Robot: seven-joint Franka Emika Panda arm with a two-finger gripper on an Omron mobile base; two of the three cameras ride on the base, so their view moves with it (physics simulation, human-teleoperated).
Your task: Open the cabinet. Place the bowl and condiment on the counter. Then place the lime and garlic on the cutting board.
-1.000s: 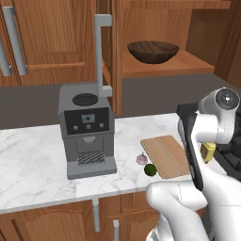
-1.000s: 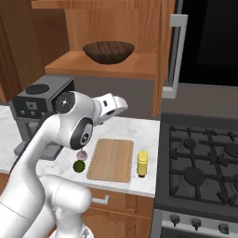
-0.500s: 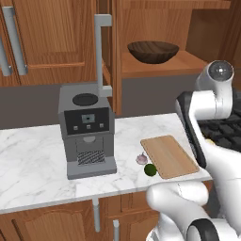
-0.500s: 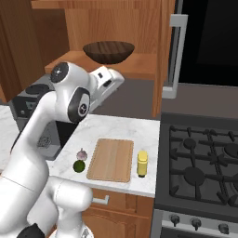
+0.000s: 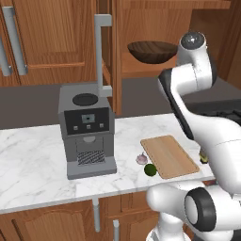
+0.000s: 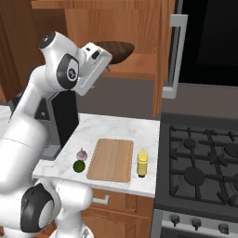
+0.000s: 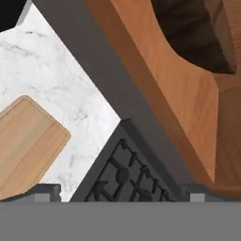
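Jaws wide apart up beside the wooden bowl (image 6: 116, 49), its near side hidden by the hand; yellow condiment bottle (image 6: 142, 163) stands on the worktop (image 6: 135, 130).

The wide dark brown wooden bowl (image 5: 153, 51) is sitting in the open reddish-brown wooden cabinet (image 5: 141, 70). Below, on the white marble desk (image 6: 118, 128), the small green lime (image 6: 78, 165) and pale garlic bulb (image 6: 82, 154) are lying just left of the thin rectangular wooden cutting board (image 6: 111, 159), the small yellow condiment bottle (image 6: 142, 163) standing right of it.

open cabinet (image 5: 141, 28) shelf front is unblocked; coffee machine (image 5: 88, 129) stands left of it.
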